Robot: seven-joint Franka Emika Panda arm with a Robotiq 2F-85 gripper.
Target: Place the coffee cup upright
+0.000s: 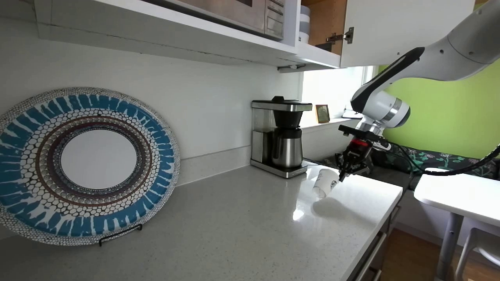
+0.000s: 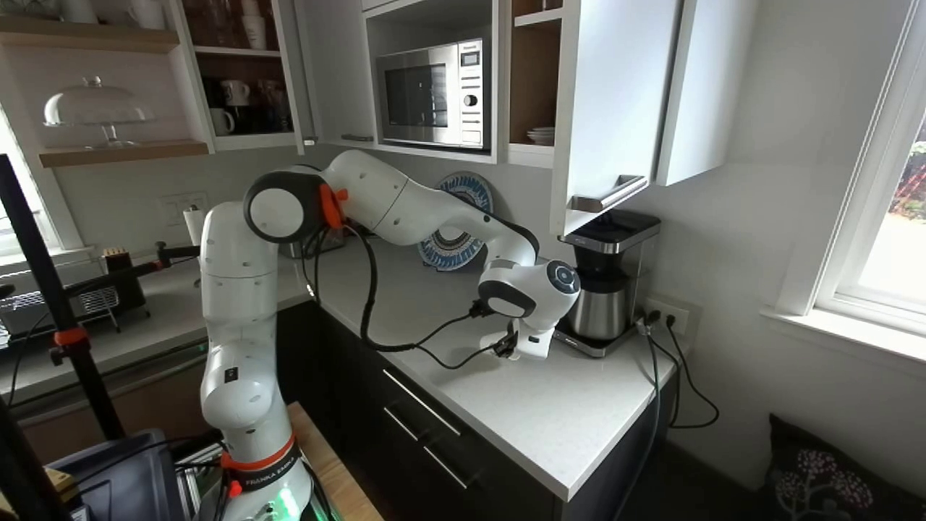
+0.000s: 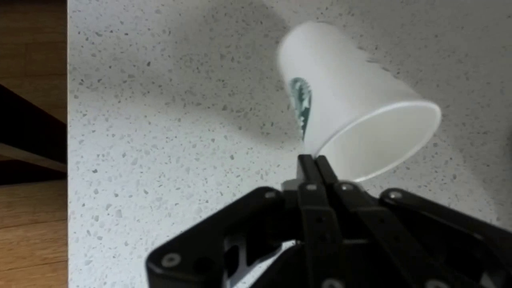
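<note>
While a green wall (image 1: 437, 113) is standing beyond the speckled counter (image 1: 234, 218), the gripper (image 3: 315, 158), fingers (image 3: 307, 172) almost together, is pinching the tipped cup (image 3: 352, 80) by the rim near the coffee maker (image 1: 287, 134).

Kitchen with white walls (image 2: 723, 239) and, farther back, a lime-green wall (image 1: 441, 111). White upper cabinets (image 2: 329, 72), some doors (image 1: 406, 35) open, hang over a long, pale, speckled counter (image 1: 234, 226) with dark drawers (image 2: 416, 452) beneath. Daylight fills a window (image 1: 324, 86); glare lies on the counter's top. Past its edge are wooden floor (image 1: 408, 248), a white table (image 1: 461, 195) and dark, flower-patterned cushions (image 1: 449, 158).
</note>
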